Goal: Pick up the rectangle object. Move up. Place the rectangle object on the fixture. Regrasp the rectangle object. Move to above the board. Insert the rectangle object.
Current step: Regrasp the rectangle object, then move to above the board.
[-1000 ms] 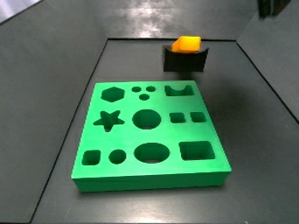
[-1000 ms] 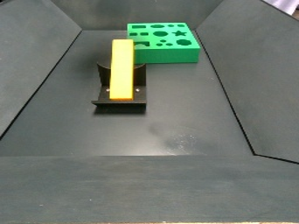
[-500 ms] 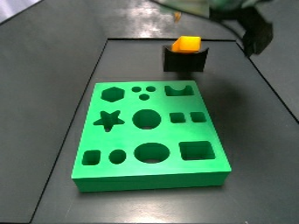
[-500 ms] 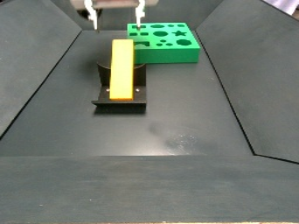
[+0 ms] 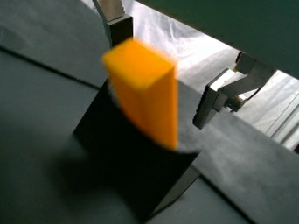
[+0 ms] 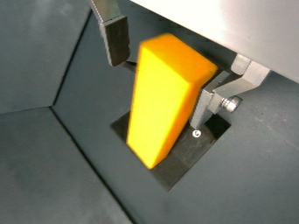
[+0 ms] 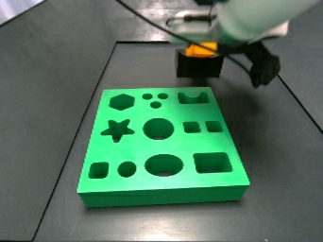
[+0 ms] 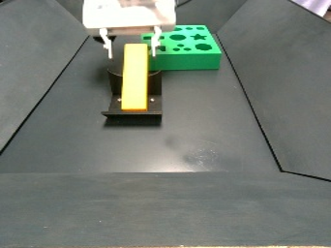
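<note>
On the dark table, the gripper (image 8: 130,41) has descended, jaws apart astride the rectangle object (image 8: 134,73) on the fixture (image 8: 134,107).

Orange rectangle object (image 8: 134,71) rests on black fixture (image 8: 134,108).

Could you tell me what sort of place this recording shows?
Probably a lab test bench for insertion: a green board with shaped cut-outs, an orange block on a black fixture, and a gripper above.
</note>
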Robot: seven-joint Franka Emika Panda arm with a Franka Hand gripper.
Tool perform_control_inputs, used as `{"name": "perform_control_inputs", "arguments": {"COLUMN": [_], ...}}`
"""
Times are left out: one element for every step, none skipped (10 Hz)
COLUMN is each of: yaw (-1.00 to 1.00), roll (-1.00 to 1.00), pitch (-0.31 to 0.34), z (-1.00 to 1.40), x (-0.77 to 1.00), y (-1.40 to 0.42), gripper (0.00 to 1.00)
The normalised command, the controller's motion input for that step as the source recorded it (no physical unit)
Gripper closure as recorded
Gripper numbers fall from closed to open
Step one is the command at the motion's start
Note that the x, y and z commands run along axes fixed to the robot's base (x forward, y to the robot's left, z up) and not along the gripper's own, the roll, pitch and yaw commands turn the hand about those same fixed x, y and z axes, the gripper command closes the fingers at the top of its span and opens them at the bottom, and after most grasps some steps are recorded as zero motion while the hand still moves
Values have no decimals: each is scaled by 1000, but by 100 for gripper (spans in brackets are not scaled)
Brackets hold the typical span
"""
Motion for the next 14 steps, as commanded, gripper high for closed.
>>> {"name": "perform_control_inputs", "arguments": {"yaw": [0, -46, -61, -111, -167, -197, -207, -212, -203, -182, -159, -132, -93, -64], "roll": [0, 117, 102, 81, 62, 43, 31, 13, 9, 6, 5, 3, 0, -5], "pitch": [0, -232, -230, -216, -182, -145, -118, -66, -21, 9, 40, 70, 109, 135], "z": [0, 1000, 1000, 1000, 1000, 1000, 1000, 1000, 1000, 1000, 1000, 797, 526, 326], "x": [0, 90, 86, 72, 57, 52, 47, 37, 24, 15, 2, -9, -20, -19], "y": [0, 216, 212, 200, 189, 182, 179, 173, 170, 163, 152, 109, 57, 28], "gripper": [100, 100, 100, 100, 100, 100, 100, 100, 100, 100, 100, 100, 100, 100]}}
